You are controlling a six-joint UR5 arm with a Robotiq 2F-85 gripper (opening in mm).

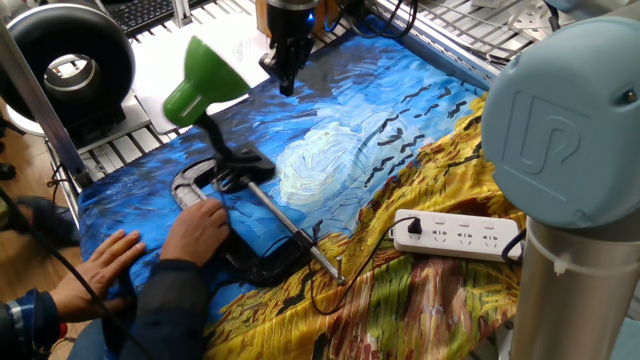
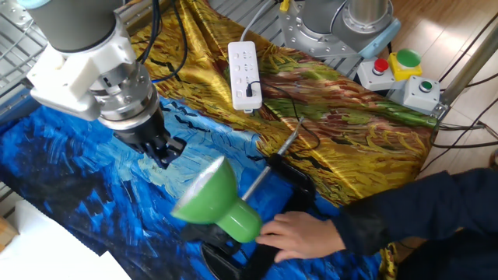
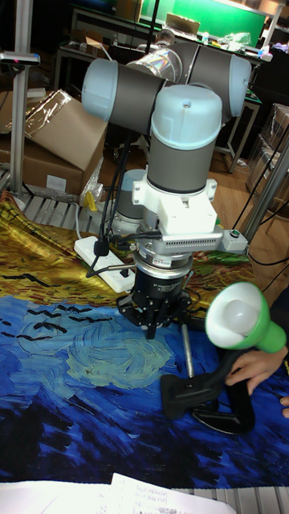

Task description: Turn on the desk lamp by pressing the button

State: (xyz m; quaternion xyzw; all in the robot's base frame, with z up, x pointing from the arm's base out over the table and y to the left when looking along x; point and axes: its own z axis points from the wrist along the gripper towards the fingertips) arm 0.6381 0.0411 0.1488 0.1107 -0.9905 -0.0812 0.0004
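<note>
The desk lamp has a green cone shade (image 1: 205,78) (image 2: 213,199) (image 3: 241,318), a black bendy neck (image 1: 214,134) and a small black base (image 1: 243,165) (image 3: 189,390). Its bulb looks unlit in the tall fixed view, and I cannot make out its button. My gripper (image 1: 286,80) (image 2: 164,153) (image 3: 160,323) hangs well above the blue cloth, beyond the shade and apart from the lamp. Its fingers are shut. A person's hand (image 1: 199,226) (image 2: 299,233) (image 3: 255,366) rests on the black clamp (image 1: 262,266) beside the base.
A second hand (image 1: 100,262) lies on the painted cloth (image 1: 400,150) at the near left. A white power strip (image 1: 456,236) (image 2: 244,73) sits on the yellow part. A big black ring device (image 1: 70,66) stands at the back left. Button boxes (image 2: 398,71) stand past the table edge.
</note>
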